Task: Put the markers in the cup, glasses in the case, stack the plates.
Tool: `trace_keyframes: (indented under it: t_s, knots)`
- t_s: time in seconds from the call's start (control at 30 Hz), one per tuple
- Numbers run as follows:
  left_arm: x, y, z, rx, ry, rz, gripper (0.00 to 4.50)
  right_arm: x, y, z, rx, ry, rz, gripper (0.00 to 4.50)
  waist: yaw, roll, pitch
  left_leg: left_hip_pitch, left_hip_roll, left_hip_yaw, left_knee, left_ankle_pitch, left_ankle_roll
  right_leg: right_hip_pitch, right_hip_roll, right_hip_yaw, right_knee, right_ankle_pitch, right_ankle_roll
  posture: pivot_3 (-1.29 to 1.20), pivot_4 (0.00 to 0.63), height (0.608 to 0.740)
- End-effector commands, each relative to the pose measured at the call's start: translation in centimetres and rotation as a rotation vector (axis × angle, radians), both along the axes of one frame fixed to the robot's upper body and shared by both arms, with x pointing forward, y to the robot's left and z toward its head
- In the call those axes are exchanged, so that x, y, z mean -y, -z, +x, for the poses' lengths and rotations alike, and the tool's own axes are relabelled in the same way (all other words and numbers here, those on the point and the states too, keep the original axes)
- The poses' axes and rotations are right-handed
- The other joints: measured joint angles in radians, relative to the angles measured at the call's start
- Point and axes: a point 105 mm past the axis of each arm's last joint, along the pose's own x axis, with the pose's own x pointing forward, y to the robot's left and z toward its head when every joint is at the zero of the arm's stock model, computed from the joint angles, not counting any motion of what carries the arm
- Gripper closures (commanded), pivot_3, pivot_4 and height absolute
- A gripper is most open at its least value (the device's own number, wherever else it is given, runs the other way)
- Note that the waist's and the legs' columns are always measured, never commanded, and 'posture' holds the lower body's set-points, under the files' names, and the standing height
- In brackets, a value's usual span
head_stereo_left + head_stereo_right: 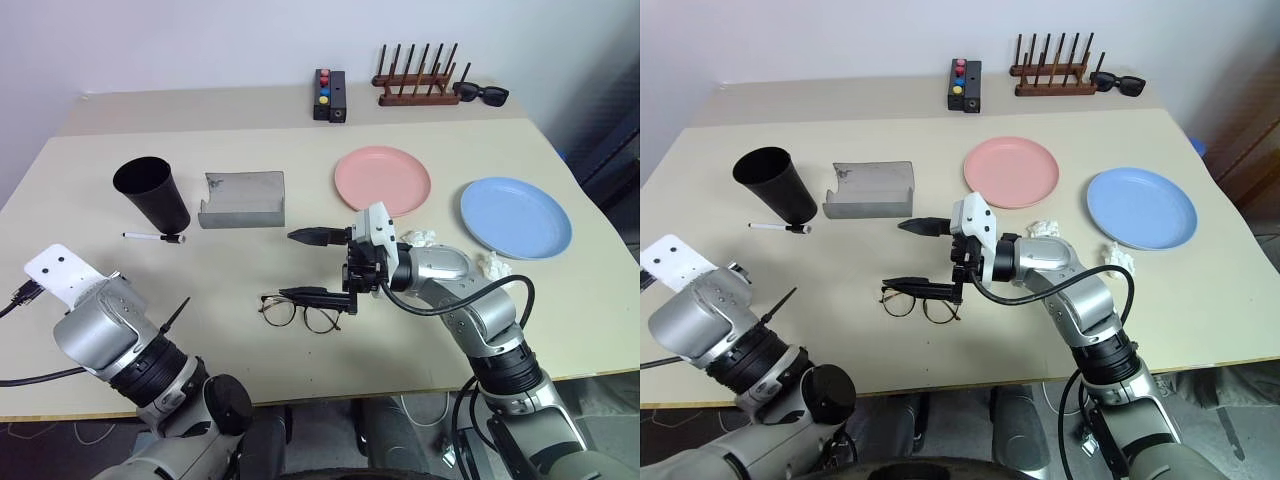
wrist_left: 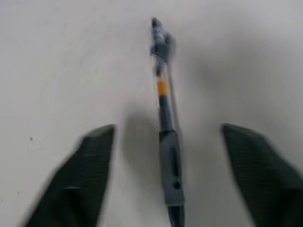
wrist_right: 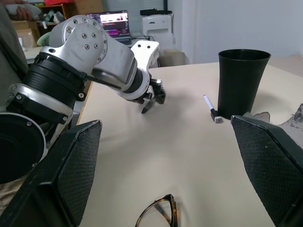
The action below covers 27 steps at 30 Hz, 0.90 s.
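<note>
Left wrist view showed the left hand (image 2: pixel 168 179) open astride the dark marker (image 2: pixel 166 142) on the worktop (image 2: pixel 57 71), needing closing, then carrying to the cup (image 1: pixel 152 194).

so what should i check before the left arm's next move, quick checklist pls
1. left pincer open: ok, fingers wide apart either side of the dark marker.
2. dark marker in the cup: not ok, it lies on the table.
3. white marker in the cup: not ok, it lies by the cup's base.
4. cup upright, mouth free: ok.
5. right pincer out of the way: ok, open above the glasses, away from the cup.
6. plates stacked: not ok, pink plate and blue plate lie apart.
</note>
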Motion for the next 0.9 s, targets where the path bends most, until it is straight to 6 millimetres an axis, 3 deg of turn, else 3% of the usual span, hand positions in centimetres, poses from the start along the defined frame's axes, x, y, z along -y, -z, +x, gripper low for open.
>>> trace_keyframes:
  t_s: [0.03,0.4,0.5,0.7,0.9]
  knots:
    - [-1.6,-1.0,-0.6,0.054,-0.075,0.018,0.63,-0.3,-0.9,-0.3,0.035,-0.019,0.026,0.00,-0.002,0.000,0.000,0.000,0.000,0.000,0.000,0.000,0.000,0.000,0.000,0.000,0.000,0.000,0.000,0.00,0.150,0.739]
    - [-1.8,0.8,0.4,0.007,-0.038,-0.174,0.63,-0.6,-0.9,-0.3,0.035,-0.020,0.034,0.00,-0.002,0.000,0.000,0.000,0.000,0.000,0.000,0.000,0.000,0.000,0.000,0.000,0.000,0.001,0.001,0.00,0.150,0.739]
    - [-1.8,0.8,0.5,-0.010,-0.038,-0.183,1.43,-0.6,-0.9,-0.2,0.036,-0.019,0.035,0.00,-0.002,0.000,0.000,0.000,0.000,0.000,0.000,0.000,0.000,0.000,0.000,0.000,0.000,0.001,0.001,0.00,0.150,0.739]
    - [-1.8,0.5,0.7,-0.012,-0.035,-0.179,4.37,-0.6,-0.9,-0.2,0.039,-0.018,0.037,0.00,0.001,0.000,0.000,0.000,0.000,0.000,0.000,0.000,-0.001,0.000,0.000,0.000,0.000,0.001,0.001,0.00,0.150,0.739]
    - [-2.1,0.0,0.8,0.025,-0.047,-0.139,4.48,-0.6,-0.9,-0.2,0.043,-0.018,0.034,0.00,0.001,0.000,0.000,0.000,0.000,0.000,0.000,0.000,-0.001,0.000,0.000,0.000,0.000,0.001,0.001,0.00,0.150,0.739]
